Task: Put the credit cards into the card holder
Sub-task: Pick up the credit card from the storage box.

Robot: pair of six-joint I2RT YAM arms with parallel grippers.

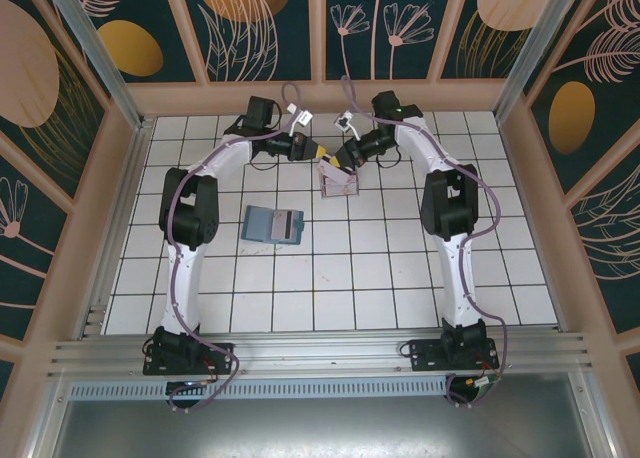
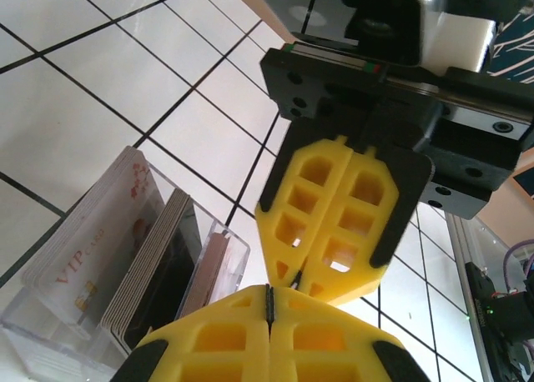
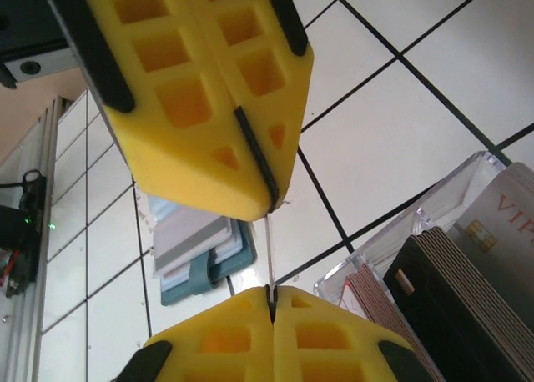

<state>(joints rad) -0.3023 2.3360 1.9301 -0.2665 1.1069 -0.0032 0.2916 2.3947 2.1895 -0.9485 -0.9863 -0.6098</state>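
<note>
Over the far middle of the white tiled tabletop (image 1: pixel 400 268), tip to tip: left gripper (image 1: pixel 322 152) and right gripper (image 1: pixel 333 159), both raised off the tiles. Left gripper pinched fully together on one credit card (image 3: pixel 270 248), seen edge-on as a thin pale sliver. Right gripper likewise closed tight on the opposite end of that same card, its yellow fingertips close against those of the left. Just beside the meeting point, a clear tray (image 2: pixel 236 250) standing on the tabletop, with more credit cards (image 2: pixel 167 265) upright in it on their edges: a pale one marked VIP at the outside, a dark stack behind it, reddish ones further in. Card holder (image 1: pixel 273 223) lying flat and opened on the tabletop, nearer the arm bases than the tray and toward the left arm's side, well apart from both grippers and touching neither. Teal outside, lighter blue inside, with a strap tab at its edge in the right wrist view. A pale card with a dark stripe on its right half from above. At least one card sits in the holder.
</note>
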